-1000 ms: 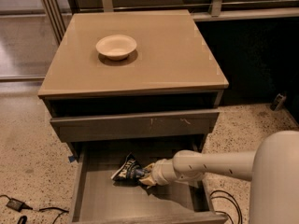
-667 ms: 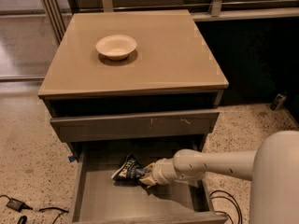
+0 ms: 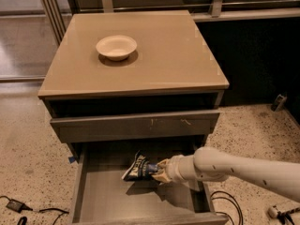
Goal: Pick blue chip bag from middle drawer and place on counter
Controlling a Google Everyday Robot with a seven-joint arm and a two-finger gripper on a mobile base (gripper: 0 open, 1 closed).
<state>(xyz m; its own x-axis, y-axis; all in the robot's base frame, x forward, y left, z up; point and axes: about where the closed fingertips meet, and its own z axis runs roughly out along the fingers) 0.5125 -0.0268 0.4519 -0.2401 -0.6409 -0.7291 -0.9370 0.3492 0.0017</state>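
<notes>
The blue chip bag [image 3: 136,168], dark navy with white lettering, is in the open middle drawer [image 3: 108,198], tilted with one end up over the drawer bottom. My gripper [image 3: 157,171] reaches in from the right and is shut on the bag's right end. The white arm [image 3: 234,165] stretches across the drawer's right side. The tan counter [image 3: 164,50] is the cabinet's top, above the drawers.
A cream bowl [image 3: 116,46] sits on the counter's back left. The upper drawer front [image 3: 136,124] with pale scratches overhangs the back of the open drawer. Cables lie on the speckled floor at the left [image 3: 18,207] and right [image 3: 225,203].
The bag and the gripper have shifted slightly right and up inside the drawer. The arm has changed its pose.
</notes>
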